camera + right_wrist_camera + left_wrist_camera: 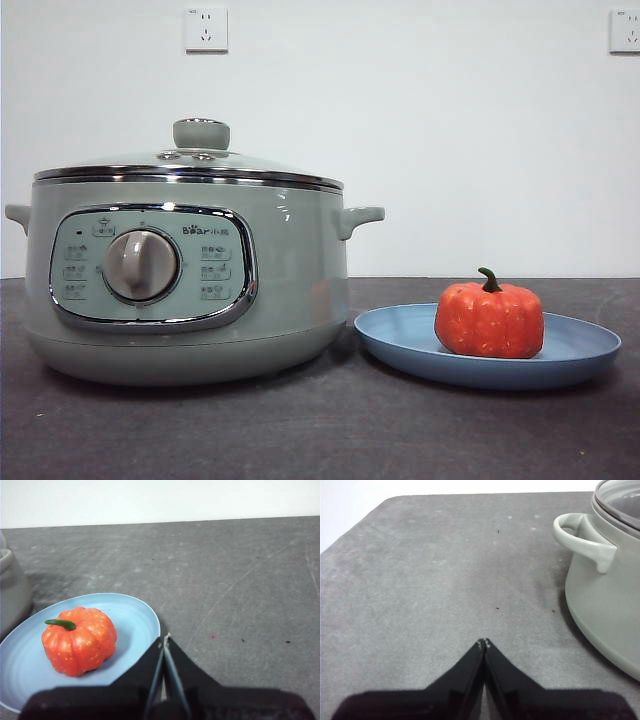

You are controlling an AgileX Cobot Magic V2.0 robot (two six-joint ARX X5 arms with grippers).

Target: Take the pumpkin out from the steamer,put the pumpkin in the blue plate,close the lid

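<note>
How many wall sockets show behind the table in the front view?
2: one wall socket above the steamer, another cut off at the top right edge. Others may lie outside view.

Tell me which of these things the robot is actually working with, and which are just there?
Part of the job: pumpkin, blue plate, steamer, lid, left gripper, right gripper.

Just there: dark table, two wall sockets, white wall.

Dark grey table [200, 430]; white wall [450, 150], two sockets [206, 29].
</note>
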